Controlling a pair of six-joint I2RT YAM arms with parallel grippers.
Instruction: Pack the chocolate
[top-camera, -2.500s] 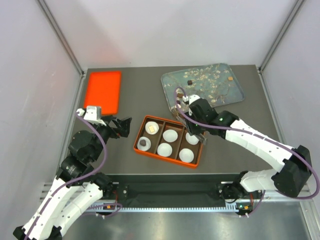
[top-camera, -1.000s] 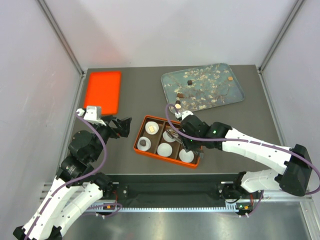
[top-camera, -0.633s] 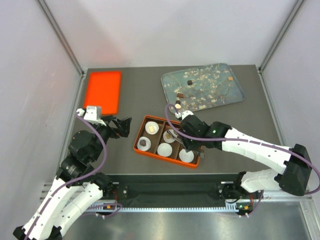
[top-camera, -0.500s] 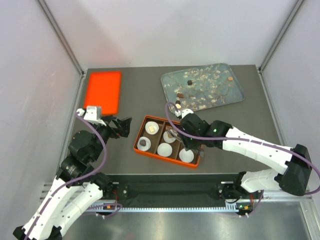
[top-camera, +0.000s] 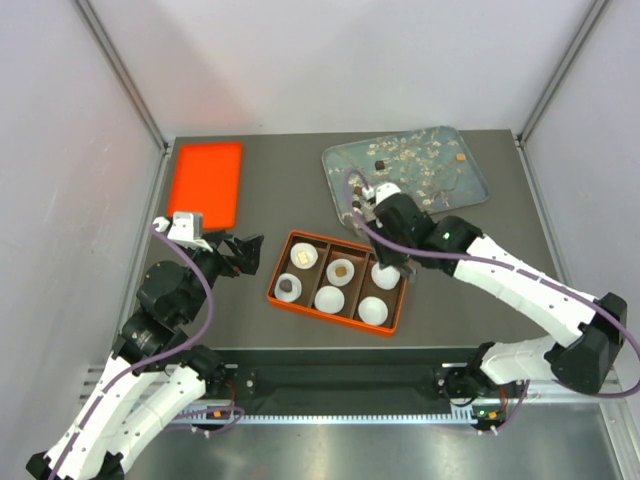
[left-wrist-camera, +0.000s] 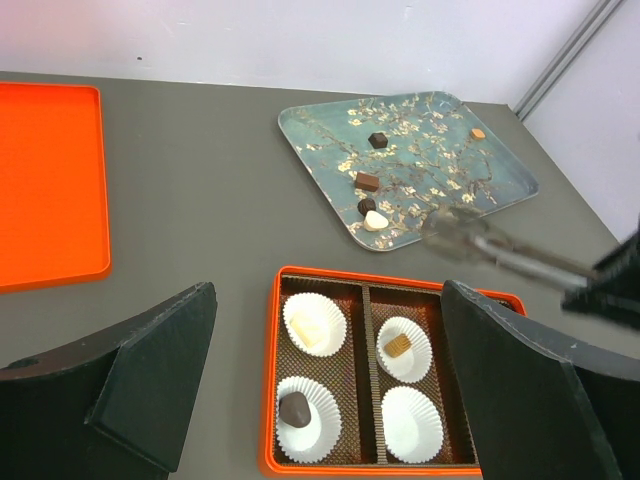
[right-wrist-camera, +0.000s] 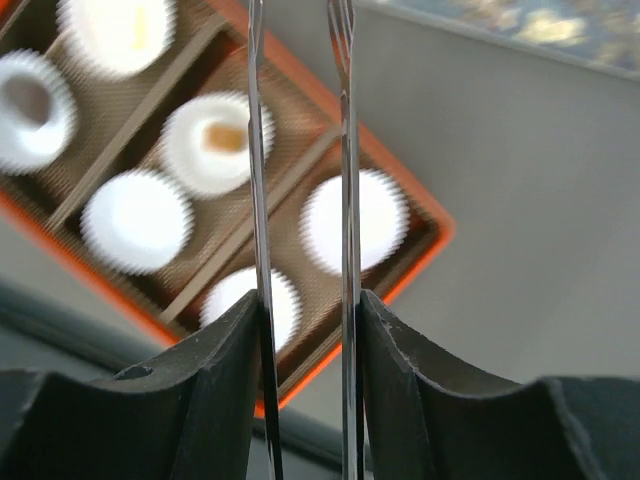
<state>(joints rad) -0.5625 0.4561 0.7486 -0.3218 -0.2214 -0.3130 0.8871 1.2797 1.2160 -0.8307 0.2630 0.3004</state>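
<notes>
The left gripper (top-camera: 245, 252) is spread wide, holding nothing. Three white paper cups (top-camera: 329, 298) in the orange box (top-camera: 320, 313) hold little chocolate pieces (top-camera: 342, 268). The right gripper (right-wrist-camera: 297, 40) has thin metal prongs a little apart, empty. More chocolate pieces lie on the blue flowery tray (top-camera: 450, 185).

Parted empty tool (right-wrist-camera: 298, 20), orange box (right-wrist-camera: 441, 236), chocolate (right-wrist-camera: 225, 137)

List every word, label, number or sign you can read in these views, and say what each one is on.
No readable text in any view.
Tray: blossom print only, no lettering.
Box: plain orange, unmarked.
Lid: plain orange, unmarked.
Cups: plain white, unmarked.
</notes>
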